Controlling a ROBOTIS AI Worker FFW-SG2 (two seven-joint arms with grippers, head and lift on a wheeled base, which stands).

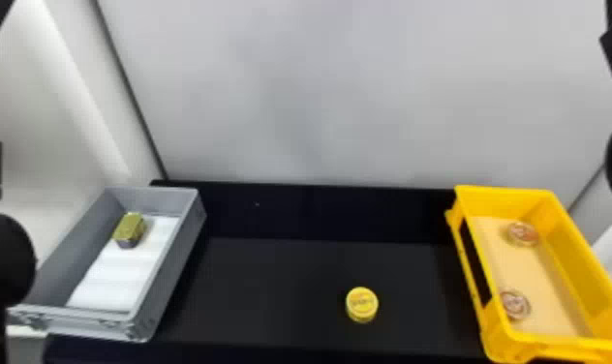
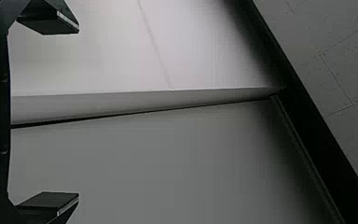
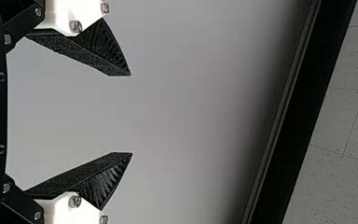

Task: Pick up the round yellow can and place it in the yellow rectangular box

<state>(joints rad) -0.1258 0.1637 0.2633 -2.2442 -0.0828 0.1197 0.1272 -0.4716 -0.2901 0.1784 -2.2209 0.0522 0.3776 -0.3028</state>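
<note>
Right gripper (image 3: 131, 114) stands spread, nothing pinched; left gripper (image 2: 79, 113) likewise. Your round yellow can (image 1: 361, 304) sits on the black table (image 1: 271, 285), nearest the yellow rectangular box (image 1: 498, 203). Judged stiff, light, probably smooth — take it squarely across opposite side walls, below the rim; a high bite could slip.

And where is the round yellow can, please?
In the head view, the can sits on the black surface, right of centre, left of the yellow box.
</note>
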